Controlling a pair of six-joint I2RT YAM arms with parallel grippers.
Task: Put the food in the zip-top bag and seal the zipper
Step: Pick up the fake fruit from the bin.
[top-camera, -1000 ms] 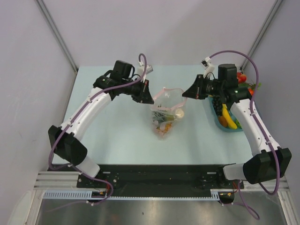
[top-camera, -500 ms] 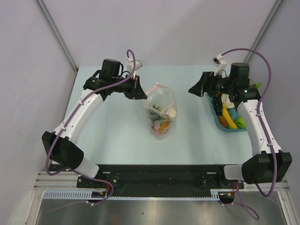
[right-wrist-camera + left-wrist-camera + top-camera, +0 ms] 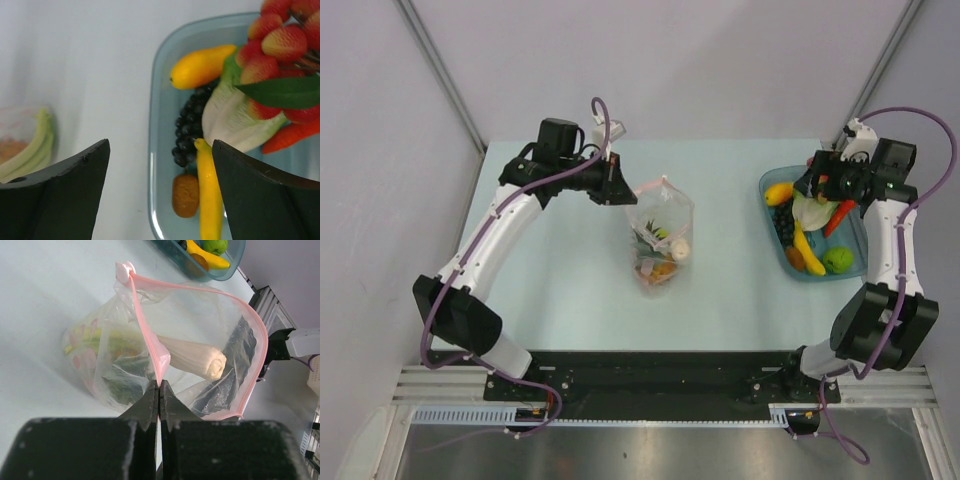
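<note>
Work at the filling step, closing not yet begun

The table [image 3: 570, 290] fills the middle of the overhead view. The left arm [image 3: 495, 240] bends from the lower left up to the centre, and the right arm [image 3: 892, 250] stands along the right edge. A teal tray [image 3: 820, 277] sits at the right, well apart from the bag [image 3: 660, 235], which stands in the centre with its mouth gaping. Inside the bag I see a pale stalk [image 3: 190, 357], green stalks [image 3: 107, 337] and something orange, too blurred to name. In the tray lie a banana [image 3: 210, 200], a pale leafy vegetable [image 3: 232, 117], a yellow-orange fruit [image 3: 202, 65], lychees [image 3: 280, 35], dark grapes [image 3: 190, 132] and a green ball [image 3: 837, 260]. The zipper [image 3: 145, 335], a thin pink strip, runs around the open mouth and is not pressed together where it shows.

The left pincer [image 3: 159, 387] is closed tight on the near side of this strip, so it holds the bag up and open. The right pincer [image 3: 160, 145] is spread wide and holds nothing. It hangs above the left part of the tray, over the grapes and the banana.

In my judgement the step in hand is fetching one more piece. The next move calls for the right pincer to go down, close on one piece without dragging its neighbours, and carry it to the open mouth. Sealing can come only when the tray is emptied.
</note>
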